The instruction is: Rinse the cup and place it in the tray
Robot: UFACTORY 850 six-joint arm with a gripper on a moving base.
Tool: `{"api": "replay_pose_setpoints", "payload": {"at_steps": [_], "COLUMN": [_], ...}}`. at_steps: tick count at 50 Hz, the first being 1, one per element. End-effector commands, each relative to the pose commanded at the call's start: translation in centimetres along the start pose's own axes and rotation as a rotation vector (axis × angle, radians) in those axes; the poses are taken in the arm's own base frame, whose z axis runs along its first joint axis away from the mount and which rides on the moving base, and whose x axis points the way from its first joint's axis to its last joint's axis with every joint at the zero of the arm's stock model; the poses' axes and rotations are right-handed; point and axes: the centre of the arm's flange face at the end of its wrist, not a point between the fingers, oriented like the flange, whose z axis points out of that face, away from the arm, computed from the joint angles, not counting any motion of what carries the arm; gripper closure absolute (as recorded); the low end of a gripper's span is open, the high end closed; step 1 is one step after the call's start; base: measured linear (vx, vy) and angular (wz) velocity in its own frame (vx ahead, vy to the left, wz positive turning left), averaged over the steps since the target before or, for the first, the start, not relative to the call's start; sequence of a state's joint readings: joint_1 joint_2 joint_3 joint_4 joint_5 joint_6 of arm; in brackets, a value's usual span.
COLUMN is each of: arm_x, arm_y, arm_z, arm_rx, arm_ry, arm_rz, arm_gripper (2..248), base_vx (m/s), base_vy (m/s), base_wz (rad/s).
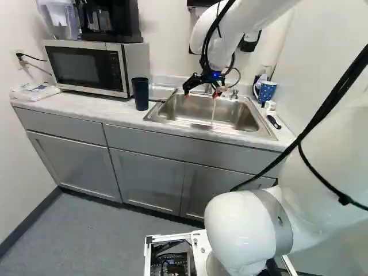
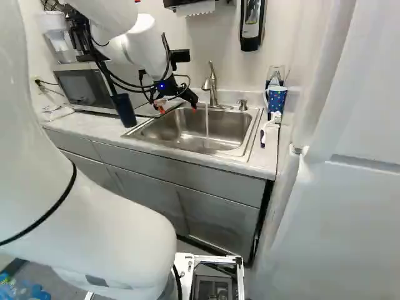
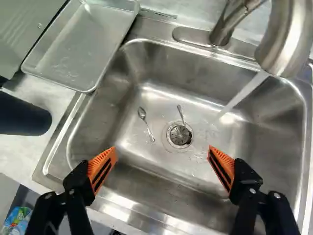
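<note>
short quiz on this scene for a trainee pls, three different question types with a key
1. True or false: water is running from the faucet.
2. Multiple choice: the dark cup stands (a) in the sink, (b) in the tray, (c) on the counter.
3. Fill in: the tool has its fingers ____, with nothing gripped between them.

Key: 1 true; 2 c; 3 open

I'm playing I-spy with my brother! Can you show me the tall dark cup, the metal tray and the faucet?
Tall dark cup (image 1: 141, 95): left base view, middle of its side.
Metal tray (image 3: 80, 46): wrist view, its bare bottom.
Faucet (image 2: 213, 95): right base view, its upright body.
</note>
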State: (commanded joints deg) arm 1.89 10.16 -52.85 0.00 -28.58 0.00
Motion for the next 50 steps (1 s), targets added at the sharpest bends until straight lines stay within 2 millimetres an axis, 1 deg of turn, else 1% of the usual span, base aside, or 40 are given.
{"api": "replay_pose_setpoints", "payload": {"at_steps": [50], "arm_x": [0.8], "arm_y": [-8.4], "arm_z": [0.4], "arm_rx": [0.106], "arm_ry": [-0.004], "arm_rz": [-0.155], "arm_gripper": [3], "base_vx": [0.0], "base_vy": [0.0], "base_wz": [0.0]}}
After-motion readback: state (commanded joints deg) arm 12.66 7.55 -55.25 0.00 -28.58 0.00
